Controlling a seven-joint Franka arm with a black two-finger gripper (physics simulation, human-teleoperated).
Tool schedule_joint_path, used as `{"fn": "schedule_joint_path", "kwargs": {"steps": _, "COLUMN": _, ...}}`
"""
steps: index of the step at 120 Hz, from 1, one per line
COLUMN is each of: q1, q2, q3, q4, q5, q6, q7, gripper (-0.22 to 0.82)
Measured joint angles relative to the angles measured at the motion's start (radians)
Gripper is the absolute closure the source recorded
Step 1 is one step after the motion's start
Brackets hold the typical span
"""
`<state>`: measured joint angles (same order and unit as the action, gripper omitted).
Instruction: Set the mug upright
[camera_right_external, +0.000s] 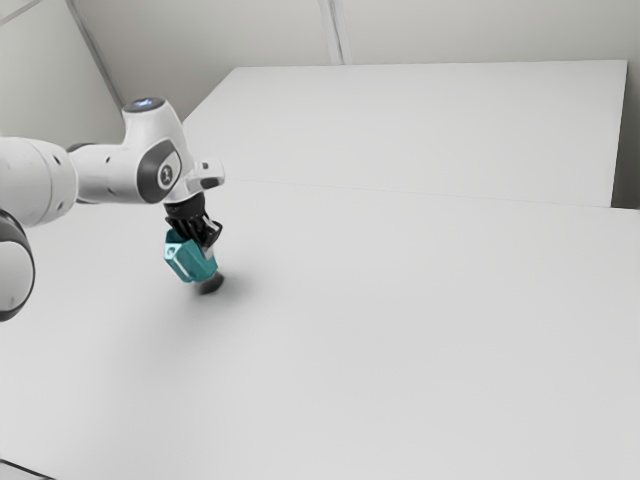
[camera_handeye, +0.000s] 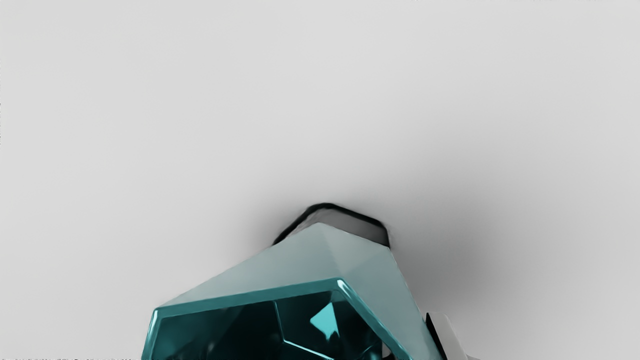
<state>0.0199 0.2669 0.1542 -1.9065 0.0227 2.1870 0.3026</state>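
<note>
In the exterior view the gripper (camera_right_external: 207, 240) points down with its fingers at the wall of the teal, faceted mug (camera_right_external: 188, 260). The mug is tilted, its open end up toward the hand and the exterior view's left. In the wrist view the mug (camera_handeye: 360, 260) shows its dark, glossy inside and its pale outer facets. There the gripper (camera_handeye: 414, 345) is shut on the mug's wall: one finger lies along the outside, and a small part of the other appears inside the rim. Most of the fingers and the mug's handle are hidden.
A dark patch (camera_right_external: 210, 285) lies at the white table (camera_right_external: 400, 330) just under the mug; a dark-edged grey shape (camera_handeye: 352, 222) shows beyond the mug's lower end in the wrist view. A raised white panel (camera_right_external: 420, 130) stands at the back, and a dark cable (camera_right_external: 25, 469) lies at the near-left corner.
</note>
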Motion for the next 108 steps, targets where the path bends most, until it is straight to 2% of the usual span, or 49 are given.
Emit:
{"fn": "schedule_joint_path", "kwargs": {"steps": 32, "q1": 0.0, "q2": 0.026, "q3": 0.002, "q4": -0.018, "q5": 0.009, "q6": 0.038, "q7": -0.141, "gripper": 0.78}}
{"fn": "schedule_joint_path", "kwargs": {"steps": 52, "q1": 0.0, "q2": 0.027, "q3": 0.004, "q4": -0.017, "q5": 0.004, "q6": 0.046, "q7": -0.191, "gripper": 0.42}}
{"fn": "schedule_joint_path", "kwargs": {"steps": 65, "q1": 0.0, "q2": 0.024, "q3": 0.006, "q4": -0.017, "q5": 0.004, "q6": 0.048, "q7": -0.216, "gripper": 0.25}}
{"fn": "schedule_joint_path", "kwargs": {"steps": 74, "q1": -0.002, "q2": 0.001, "q3": 0.007, "q4": 0.003, "q5": 0.022, "q6": 0.041, "q7": -0.23, "gripper": 0.18}}
{"fn": "schedule_joint_path", "kwargs": {"steps": 88, "q1": -0.014, "q2": -0.067, "q3": -0.01, "q4": 0.152, "q5": 0.069, "q6": -0.049, "q7": -0.249, "gripper": 0.1}}
{"fn": "schedule_joint_path", "kwargs": {"steps": 108, "q1": -0.012, "q2": -0.145, "q3": -0.077, "q4": 0.316, "q5": 0.085, "q6": -0.269, "q7": -0.271, "gripper": 0.05}}
